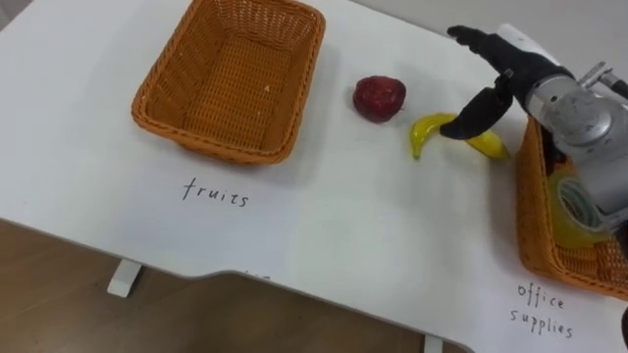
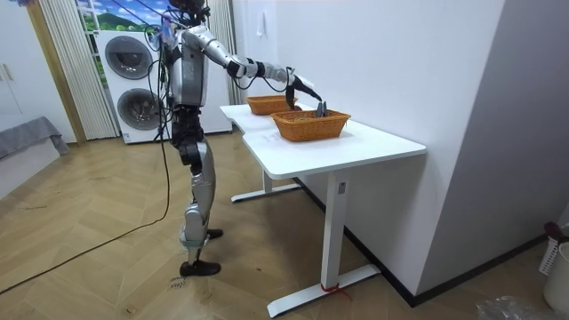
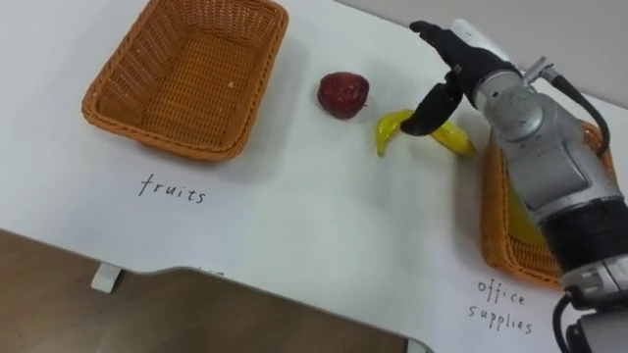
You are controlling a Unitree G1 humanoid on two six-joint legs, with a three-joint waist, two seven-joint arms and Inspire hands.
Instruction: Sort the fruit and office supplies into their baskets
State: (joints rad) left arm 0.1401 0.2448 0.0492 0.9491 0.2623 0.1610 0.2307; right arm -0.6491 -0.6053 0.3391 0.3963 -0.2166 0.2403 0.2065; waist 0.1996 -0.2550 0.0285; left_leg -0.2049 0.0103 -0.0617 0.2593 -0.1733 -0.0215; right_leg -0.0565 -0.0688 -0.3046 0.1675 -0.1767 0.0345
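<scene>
Banana lies under the spread right hand, which should lower squarely and close around its middle before lifting.

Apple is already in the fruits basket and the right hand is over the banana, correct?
Not quite. The apple lies on the table, between the fruits basket and the banana, not in the basket; the left eye view shows it. The right hand is over the banana, as you said.
</scene>
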